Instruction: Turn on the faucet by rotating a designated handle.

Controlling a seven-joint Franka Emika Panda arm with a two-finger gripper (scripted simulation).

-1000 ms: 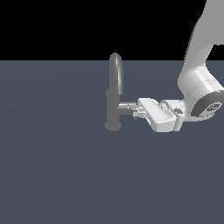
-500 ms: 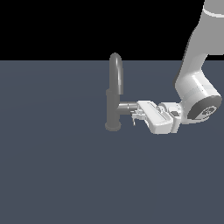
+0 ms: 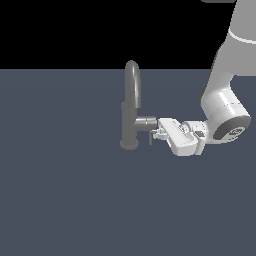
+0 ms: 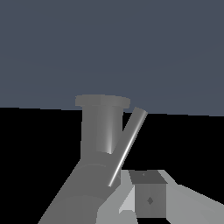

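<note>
The faucet (image 3: 131, 112) stands upright on the dark worktop (image 3: 60, 190), about mid-scene, its spout arching up and over above the column. A short stub juts from the column toward the exterior view's right, and at the stub's end the handle (image 3: 150, 137), a thin dark rod, hangs downward. My hand (image 3: 159, 133) has been brought in from the exterior view's right and sits right at the stub's end, level with it, the fingers reaching to where the rod hangs.

In the wrist view the handle (image 4: 127, 146) runs as a slim bright bar slanting across the faucet's base, and one of my fingertips (image 4: 148, 194) shows just beside its near end. I cannot tell from either view whether my fingers are spread or pressed together, nor whether a pad truly touches the rod or sits a hair off it.

By my reckoning the approach is done and I am at the lever. How far the handle has turned I cannot judge. What remains is to sweep it around the stub's axis.
</note>
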